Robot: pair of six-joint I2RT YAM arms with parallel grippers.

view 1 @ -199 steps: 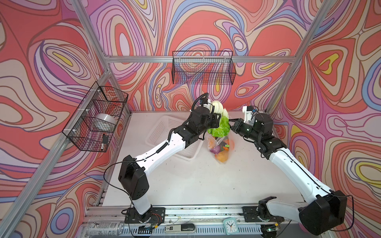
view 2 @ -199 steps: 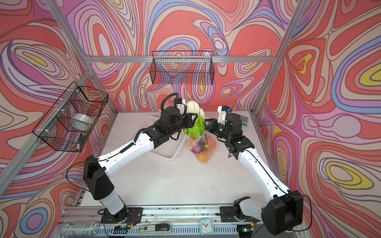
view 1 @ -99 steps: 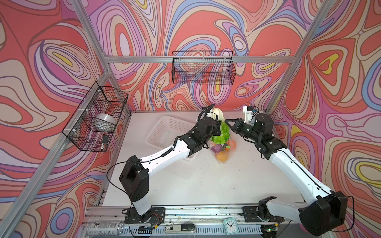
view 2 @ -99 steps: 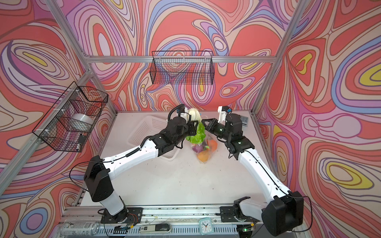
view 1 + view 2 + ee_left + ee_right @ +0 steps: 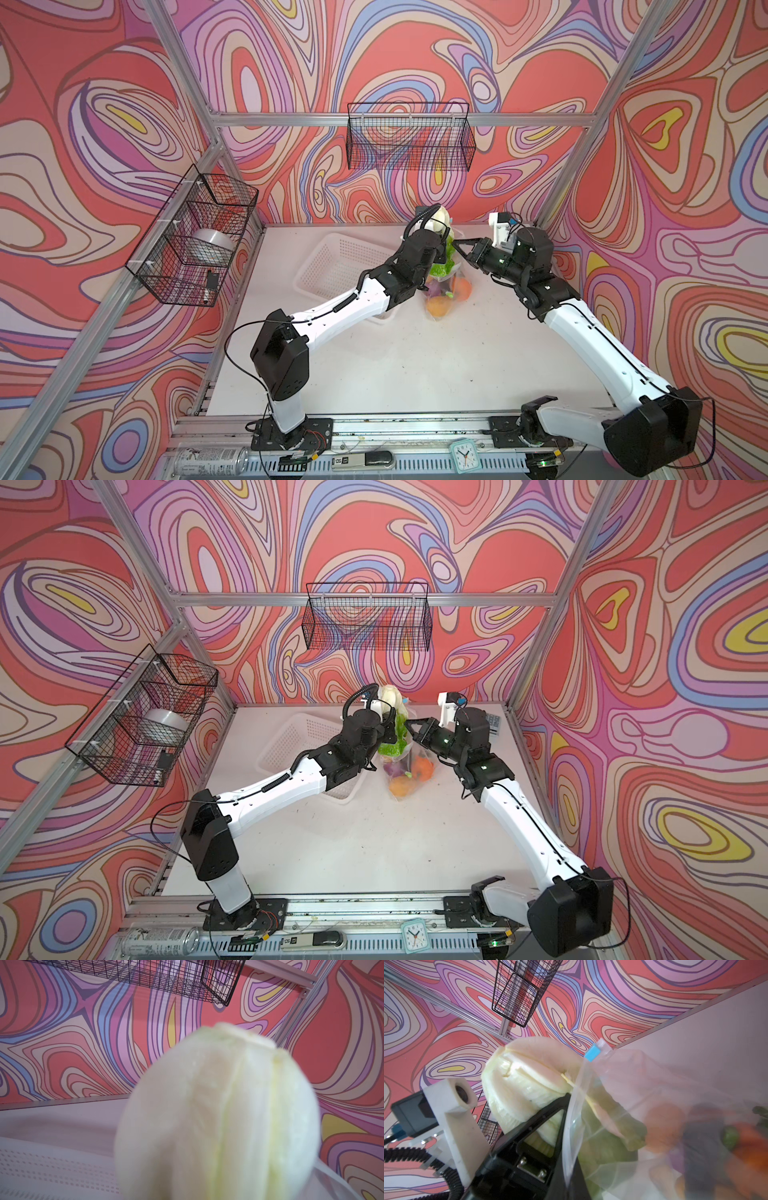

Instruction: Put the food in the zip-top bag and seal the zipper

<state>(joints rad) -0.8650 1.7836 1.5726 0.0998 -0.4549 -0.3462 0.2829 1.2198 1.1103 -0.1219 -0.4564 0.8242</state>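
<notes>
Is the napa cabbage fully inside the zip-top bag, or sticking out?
Partly in. The cabbage has its green leaves inside the clear bag, its white base out past the mouth and blue slider.

A robotics lab cell.
Two white-and-black arms (image 5: 340, 307) stand bolted to a metal rail (image 5: 415, 428) along a white worktop (image 5: 415, 365), boxed in by an aluminium frame (image 5: 291, 119) and swirl-printed walls (image 5: 415, 54) (red, purple, blue); wire baskets (image 5: 409, 141) hang off the frame, a camera (image 5: 446, 1095) rides each wrist, and a clock (image 5: 462, 452) lies by the rail.
</notes>
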